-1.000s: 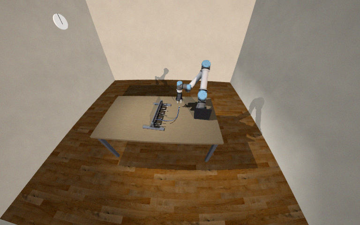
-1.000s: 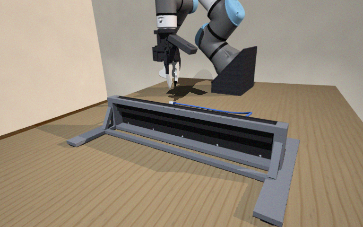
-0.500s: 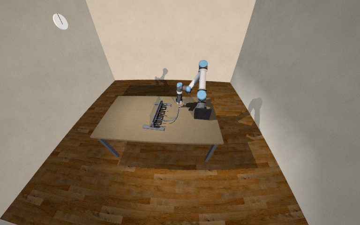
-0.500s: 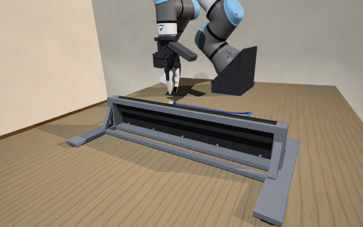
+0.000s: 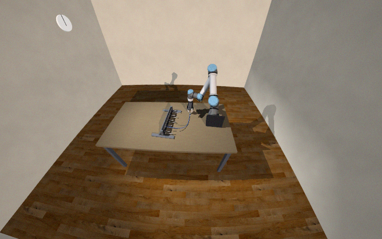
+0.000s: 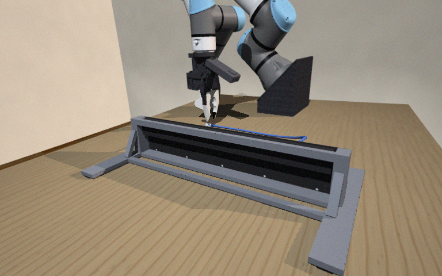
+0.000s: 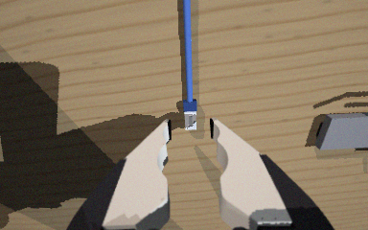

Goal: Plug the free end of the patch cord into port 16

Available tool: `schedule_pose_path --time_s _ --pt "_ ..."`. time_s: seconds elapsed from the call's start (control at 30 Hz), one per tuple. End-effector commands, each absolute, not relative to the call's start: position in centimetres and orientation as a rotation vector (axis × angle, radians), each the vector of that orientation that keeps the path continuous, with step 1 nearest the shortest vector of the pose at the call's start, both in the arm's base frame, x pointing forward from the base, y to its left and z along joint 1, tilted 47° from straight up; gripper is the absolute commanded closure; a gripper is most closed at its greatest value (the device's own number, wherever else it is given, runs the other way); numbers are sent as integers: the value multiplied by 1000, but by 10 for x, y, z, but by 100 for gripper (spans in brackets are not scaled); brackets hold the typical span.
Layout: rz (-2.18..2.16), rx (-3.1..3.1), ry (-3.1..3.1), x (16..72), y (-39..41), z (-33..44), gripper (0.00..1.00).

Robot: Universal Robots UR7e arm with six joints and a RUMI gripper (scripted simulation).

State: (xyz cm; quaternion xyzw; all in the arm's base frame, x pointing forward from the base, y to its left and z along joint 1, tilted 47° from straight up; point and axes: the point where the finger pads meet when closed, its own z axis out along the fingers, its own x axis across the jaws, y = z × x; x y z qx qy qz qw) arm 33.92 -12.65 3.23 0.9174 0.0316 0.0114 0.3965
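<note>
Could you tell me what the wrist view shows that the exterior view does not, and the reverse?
Only the wrist view shows the gap on either side of the plug between the fingers. Only the exterior view shows the whole rack standing upright and the arm's base. Both show the blue cord, the open end effector just above its plug, and the table.
</note>
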Motion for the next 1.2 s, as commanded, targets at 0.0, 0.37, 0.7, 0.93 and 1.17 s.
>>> schedule_pose_path --time_s 0.0,0.37,0.7,0.93,1.17 --pt "32 2324 81 340 -130 29 78" --pt "32 2324 81 340 -133 26 78" --pt "32 2324 81 340 -133 26 78" --pt "32 2324 81 340 -133 26 78" --pt "32 2324 81 340 -133 26 78"
